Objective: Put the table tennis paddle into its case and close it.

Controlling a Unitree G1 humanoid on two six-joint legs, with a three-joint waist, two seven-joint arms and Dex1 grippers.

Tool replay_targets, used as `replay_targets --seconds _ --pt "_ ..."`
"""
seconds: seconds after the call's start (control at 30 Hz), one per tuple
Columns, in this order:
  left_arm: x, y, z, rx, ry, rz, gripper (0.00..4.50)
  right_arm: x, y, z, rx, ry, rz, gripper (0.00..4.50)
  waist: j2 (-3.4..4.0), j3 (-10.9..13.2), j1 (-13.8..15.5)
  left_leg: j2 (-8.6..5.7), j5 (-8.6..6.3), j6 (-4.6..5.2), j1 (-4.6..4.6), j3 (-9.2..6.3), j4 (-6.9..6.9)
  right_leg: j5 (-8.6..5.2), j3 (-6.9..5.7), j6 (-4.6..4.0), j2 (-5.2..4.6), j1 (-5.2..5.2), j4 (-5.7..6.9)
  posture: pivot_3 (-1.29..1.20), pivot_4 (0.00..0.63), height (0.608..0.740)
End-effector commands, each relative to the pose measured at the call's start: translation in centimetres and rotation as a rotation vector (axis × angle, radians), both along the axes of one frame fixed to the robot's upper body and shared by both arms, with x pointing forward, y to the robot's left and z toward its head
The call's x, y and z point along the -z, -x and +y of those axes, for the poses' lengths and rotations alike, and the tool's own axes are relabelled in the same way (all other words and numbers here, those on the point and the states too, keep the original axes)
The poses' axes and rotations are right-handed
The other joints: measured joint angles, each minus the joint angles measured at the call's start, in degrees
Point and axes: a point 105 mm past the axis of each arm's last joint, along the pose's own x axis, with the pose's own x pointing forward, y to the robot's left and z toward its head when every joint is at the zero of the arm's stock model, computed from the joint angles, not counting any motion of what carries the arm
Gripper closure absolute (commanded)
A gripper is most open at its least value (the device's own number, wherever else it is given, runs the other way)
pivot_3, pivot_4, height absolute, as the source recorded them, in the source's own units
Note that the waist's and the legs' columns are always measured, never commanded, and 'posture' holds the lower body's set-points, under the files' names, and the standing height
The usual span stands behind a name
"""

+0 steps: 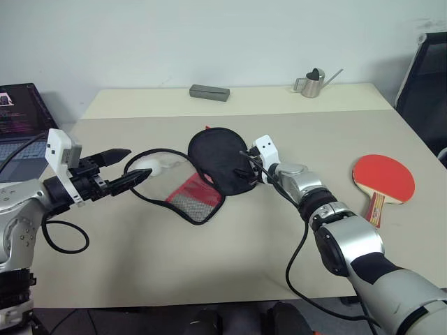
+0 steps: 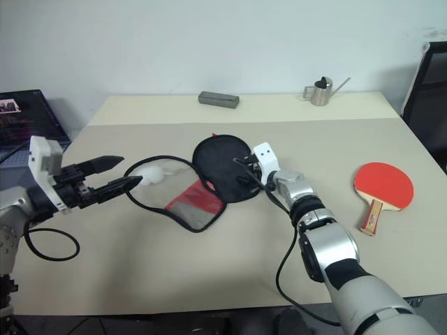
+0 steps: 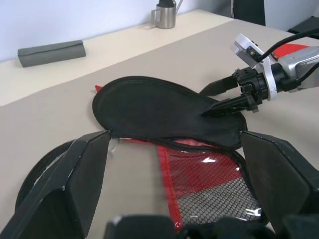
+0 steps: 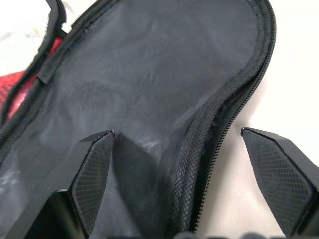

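Centrally on the beige table: the case, unzipped and spread open, black lining upward on its round flap, red panel with black mesh exposed on the half nearer the robot, black zip trim looping out toward the robot's left. Contents: white table tennis balls in the clear part; the lining and mesh lie bare. The white balls sit inside the trim loop.

Item, the table tennis paddle: flat on the table, red face up, striped handle toward the robot, well apart from the case on the robot's right, free of both grippers.

Item, right gripper: at the case's right rim, fingers parted wide and straddling the zip edge, one finger over the black lining, the other over bare table. Whether they touch the fabric cannot be told.

Item, left gripper: fingers spread wide, nothing held, tips just beside the trim loop and balls.

Far edge: a grey pouch and a small metal watering can. A laptop stands beyond the table's left side.
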Motion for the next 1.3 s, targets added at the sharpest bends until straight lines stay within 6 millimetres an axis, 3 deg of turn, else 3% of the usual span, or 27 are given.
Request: replay_targets --seconds 0.03,0.33,0.37,0.6,1.0,1.3 --pt "-0.8 0.0 0.1 -0.006 -0.008 -0.044 0.0 -1.9 -0.7 0.2 0.017 0.009 -0.068 1.22 0.0 0.0 -0.05 0.0 0.0 0.0 0.0 0.02 0.0 0.0 0.05 0.0 0.01 -0.03 0.02 0.0 0.15 0.74" --pt "-0.7 0.1 0.1 -0.018 -0.001 -0.049 0.0 -2.1 -0.7 0.5 0.026 0.011 -0.063 4.38 0.0 0.0 -0.96 0.01 0.0 0.0 0.0 0.21 0.0 0.0 0.35 0.0 0.09 -0.18 0.08 0.0 0.15 0.74" --pt "-0.7 0.1 0.1 -0.018 0.0 -0.049 0.0 -2.2 -0.7 0.6 0.026 0.004 -0.058 4.47 0.0 0.0 -1.02 0.02 0.0 0.0 -0.01 0.23 -0.01 0.0 0.37 0.0 0.09 -0.21 0.1 0.0 0.15 0.74" --pt "-0.7 0.0 0.0 -0.02 0.005 -0.052 0.0 -2.5 -1.1 0.3 0.092 -0.043 -0.035 4.47 -0.01 -0.01 -1.11 0.04 -0.01 -0.01 -0.02 0.27 -0.01 0.01 0.45 -0.01 0.12 -0.29 0.12 0.0 0.15 0.74" --pt "-0.6 -0.3 -0.6 -0.006 0.007 -0.055 0.0 -2.5 -2.3 -3.8 0.317 -0.113 0.007 4.47 -0.01 -0.01 -1.11 0.04 -0.01 0.0 -0.06 0.38 -0.02 0.01 0.56 -0.01 0.12 -0.39 0.16 0.0 0.15 0.74" --pt "-0.5 -0.4 -1.3 0.019 0.007 -0.054 0.0 -1.9 -2.2 -5.7 0.407 -0.142 0.045 4.47 -0.02 -0.02 -1.11 0.04 -0.01 0.0 -0.22 0.44 -0.02 0.02 0.62 -0.01 0.13 -0.55 0.19 0.0 0.15 0.74"
